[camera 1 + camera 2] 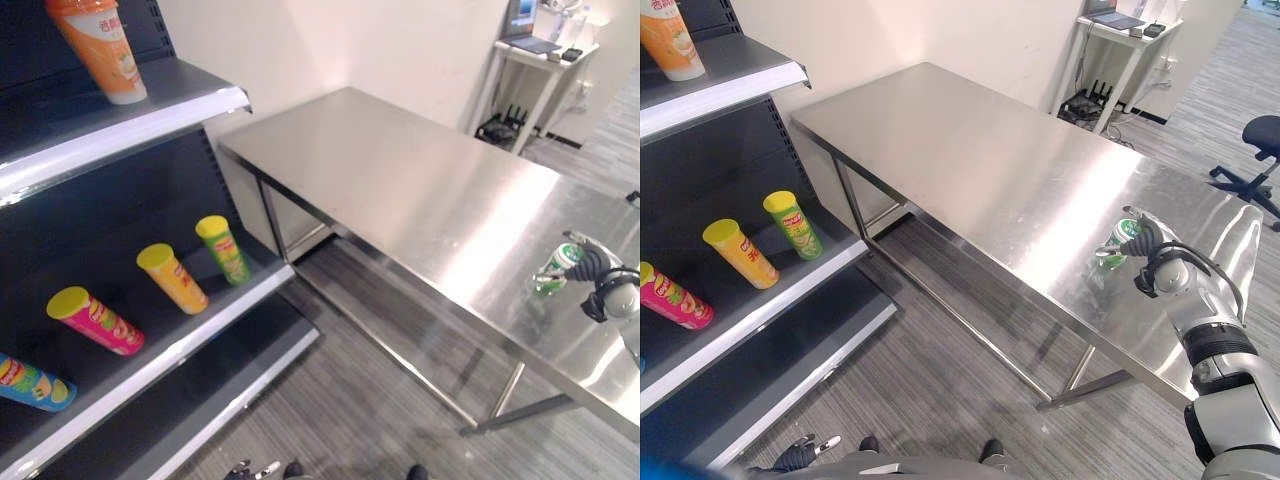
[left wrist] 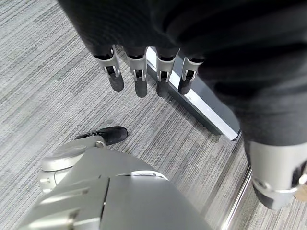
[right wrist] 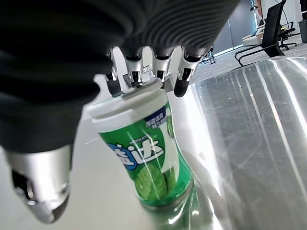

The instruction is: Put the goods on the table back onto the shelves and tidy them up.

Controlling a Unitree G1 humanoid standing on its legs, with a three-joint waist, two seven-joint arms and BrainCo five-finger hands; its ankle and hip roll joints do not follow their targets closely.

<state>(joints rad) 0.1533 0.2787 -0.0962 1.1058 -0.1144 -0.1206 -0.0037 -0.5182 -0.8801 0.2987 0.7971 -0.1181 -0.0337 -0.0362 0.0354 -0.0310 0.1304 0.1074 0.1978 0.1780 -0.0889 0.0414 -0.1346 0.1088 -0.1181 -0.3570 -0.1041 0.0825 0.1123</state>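
Green canister under the right hand on the steel table

Canister (image 3: 146, 153), glossy green cylinder with a white lid, stands on the brushed steel table (image 1: 400, 180) near the middle of its depth. Right hand (image 1: 1150, 245) sits against its lid, fingers (image 3: 183, 76) open around the rim. Left hand (image 2: 144, 72) hangs relaxed, fingers straight, above grey ribbed carpet. Tubular snack cans (image 1: 175, 278) stand on the dark shelf (image 1: 160, 350); an orange cup (image 1: 105, 50) stands above.

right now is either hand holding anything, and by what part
The right hand has its fingers at the white lid end of the green canister standing on the steel table; it is open, not gripping. The left hand hangs open, holding nothing.
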